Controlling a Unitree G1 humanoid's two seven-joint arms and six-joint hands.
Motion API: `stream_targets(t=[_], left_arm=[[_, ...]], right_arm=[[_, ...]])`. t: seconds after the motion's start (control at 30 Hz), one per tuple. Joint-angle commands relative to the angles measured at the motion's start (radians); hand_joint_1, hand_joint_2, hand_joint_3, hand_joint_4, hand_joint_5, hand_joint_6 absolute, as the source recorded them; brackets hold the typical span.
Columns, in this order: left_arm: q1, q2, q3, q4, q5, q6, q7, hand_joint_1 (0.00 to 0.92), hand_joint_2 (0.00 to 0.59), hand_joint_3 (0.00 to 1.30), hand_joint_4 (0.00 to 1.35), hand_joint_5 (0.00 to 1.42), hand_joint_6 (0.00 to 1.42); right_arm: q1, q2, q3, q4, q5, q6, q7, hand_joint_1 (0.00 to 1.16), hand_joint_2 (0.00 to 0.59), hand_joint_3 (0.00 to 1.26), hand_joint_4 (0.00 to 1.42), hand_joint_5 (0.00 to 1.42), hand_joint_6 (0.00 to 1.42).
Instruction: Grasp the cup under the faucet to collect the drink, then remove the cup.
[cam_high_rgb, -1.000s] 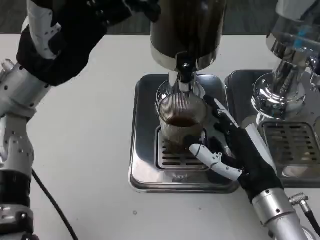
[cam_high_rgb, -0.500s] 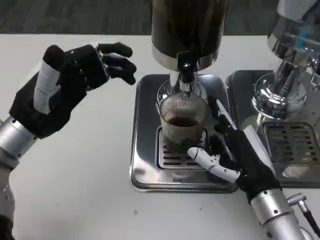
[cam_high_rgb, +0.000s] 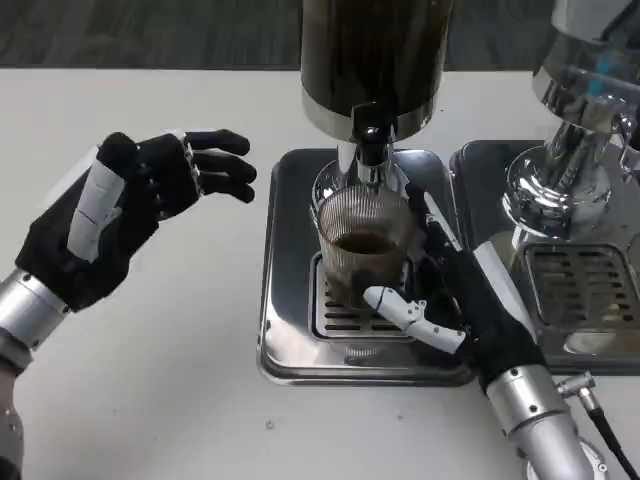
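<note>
A ribbed clear cup (cam_high_rgb: 362, 235) holding some dark drink stands on the grate of a steel drip tray (cam_high_rgb: 288, 300), right under the black faucet (cam_high_rgb: 371, 150) of a dark drink dispenser (cam_high_rgb: 375, 60). My right hand (cam_high_rgb: 462, 300) wraps the cup from the right. Its thumb lies across the front of the cup's base and its fingers run up the cup's right side. My left hand (cam_high_rgb: 130, 210) hovers over the white table to the left of the tray, fingers spread, holding nothing.
A second chrome dispenser (cam_high_rgb: 565, 160) with its own drip tray (cam_high_rgb: 590, 290) stands close on the right, beside my right forearm. A black cable (cam_high_rgb: 612, 440) trails at the bottom right. Bare white table (cam_high_rgb: 180, 380) stretches left of the tray.
My left hand has come down and back from the top of the dispenser to the left side of the table. My right hand has moved in a little closer around the cup, thumb sliding left.
</note>
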Motion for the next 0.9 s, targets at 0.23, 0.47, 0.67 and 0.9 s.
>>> stream_targets(t=[0.23,0.47,0.67,0.9], left_arm=[[0.024,0.025,0.003,0.063,0.034,-0.025,0.023,0.000,0.084,0.44,0.46,0.48,0.30],[0.032,0.037,0.003,0.096,0.038,-0.037,0.033,0.000,0.092,0.45,0.46,0.48,0.30],[0.036,0.047,0.005,0.111,0.038,-0.041,0.040,0.000,0.093,0.46,0.47,0.49,0.30],[0.040,0.051,0.003,0.124,0.040,-0.045,0.046,0.000,0.100,0.47,0.47,0.50,0.30]], right_arm=[[-0.074,0.015,-0.004,0.095,0.002,-0.062,-0.028,0.57,0.219,0.00,0.00,0.00,0.00],[-0.111,0.011,0.006,0.139,-0.013,-0.066,-0.029,0.60,0.216,0.00,0.00,0.00,0.00],[-0.123,0.009,0.017,0.151,-0.046,-0.053,-0.050,0.67,0.206,0.00,0.00,0.00,0.03],[-0.128,0.007,0.027,0.150,-0.083,-0.024,-0.079,0.72,0.202,0.00,0.00,0.07,0.11]])
